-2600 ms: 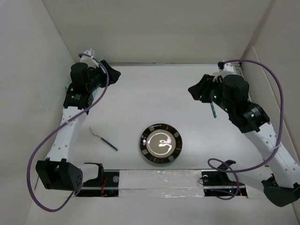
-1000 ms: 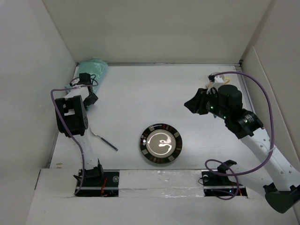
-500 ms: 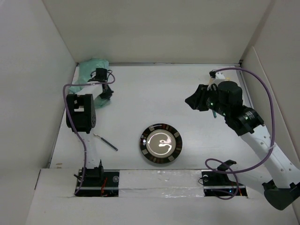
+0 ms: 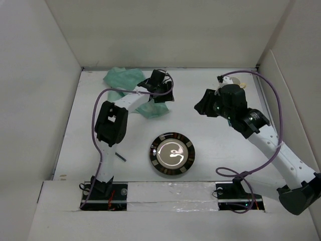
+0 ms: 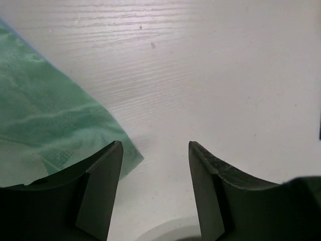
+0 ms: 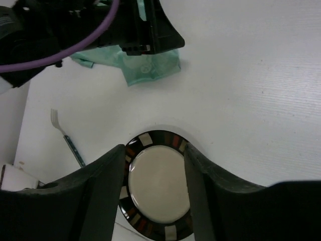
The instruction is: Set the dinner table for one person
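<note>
Supervisor: How far along is the setting coming?

Operator: Barely under way, I am judging. The plate (image 4: 172,154) is sitting on the tabletop (image 4: 185,83) toward the near edge. The fork (image 6: 65,135) is lying to its left, well apart and slanted rather than squared up. The mint-green placemat (image 4: 123,78) is trailing, crumpled, from the far-left corner toward the middle, so nothing is resting on it yet. I am not seeing any knife, spoon or glass laid out.

Supervisor: And the tools?

Operator: The left tool (image 5: 155,145) is hanging at the placemat's leading corner with its fingers spread. Bare tabletop is showing between them and the cloth is passing behind one finger only, so it is pinching nothing. The right tool (image 6: 154,147) is hanging over bare tabletop, beyond the plate and to its right, also spread and empty.

Supervisor: What is differing from half a second ago?

Operator: Then the cloth was bunched in the far-left corner with the left tool beside it. Now the left arm is reaching across to the middle and the cloth is stretching out after it. The right arm is sitting slightly nearer the centre. Plate and fork are staying put, though the left arm is now covering most of the fork from above.

Supervisor: What is remaining?

Operator: I am still needing to flatten the placemat, set the plate on it and lay the fork alongside.
</note>
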`<state>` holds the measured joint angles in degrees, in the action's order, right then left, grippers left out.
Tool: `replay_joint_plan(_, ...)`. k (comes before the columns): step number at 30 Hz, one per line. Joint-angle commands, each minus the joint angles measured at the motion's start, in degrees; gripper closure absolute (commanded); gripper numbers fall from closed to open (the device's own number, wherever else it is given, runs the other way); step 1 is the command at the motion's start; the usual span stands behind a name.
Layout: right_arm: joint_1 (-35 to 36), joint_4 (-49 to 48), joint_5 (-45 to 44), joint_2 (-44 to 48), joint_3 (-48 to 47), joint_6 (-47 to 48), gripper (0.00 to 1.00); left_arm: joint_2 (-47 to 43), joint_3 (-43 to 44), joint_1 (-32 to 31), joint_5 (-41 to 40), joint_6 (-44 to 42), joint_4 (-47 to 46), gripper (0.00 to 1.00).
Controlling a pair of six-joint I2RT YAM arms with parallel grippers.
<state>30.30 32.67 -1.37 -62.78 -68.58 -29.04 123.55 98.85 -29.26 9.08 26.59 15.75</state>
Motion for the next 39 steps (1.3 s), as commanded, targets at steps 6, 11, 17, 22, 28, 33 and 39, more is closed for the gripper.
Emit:
replay_joint_plan(6,0.54,-13.12,-2.24,-8.64,5.38,-8.05,1.00,-25.17,-10.46,3.93,-8.45,1.69,-4.57,0.52)
replay_joint_plan(11,1.60,-16.67,-3.46,-20.16,2.24,-10.07,1.00,-41.51,-31.49,13.85,-12.07,10.05,-10.56,0.66)
replay_joint_plan(17,2.92,-18.59,-6.19,-35.99,-4.62,-15.25,0.60,-46.29,-48.47,34.33,-1.10,17.35,-17.04,0.57)
replay_joint_plan(22,4.06,-18.16,-7.16,-46.10,-9.82,-21.92,0.48,-41.30,-50.60,40.41,1.20,21.13,-20.49,0.42)
replay_joint_plan(28,4.06,-16.32,-8.48,-53.22,-15.79,-26.68,0.46,-34.26,-48.40,41.03,2.43,28.16,-23.83,0.40)
replay_joint_plan(33,4.06,-14.83,-8.04,-56.48,-18.61,-28.97,0.47,-29.07,-45.41,41.03,1.99,30.89,-25.06,0.41)
replay_joint_plan(39,4.06,-14.04,-7.86,-59.82,-22.03,-30.64,0.49,-25.29,-42.60,41.03,1.99,31.24,-25.33,0.45)
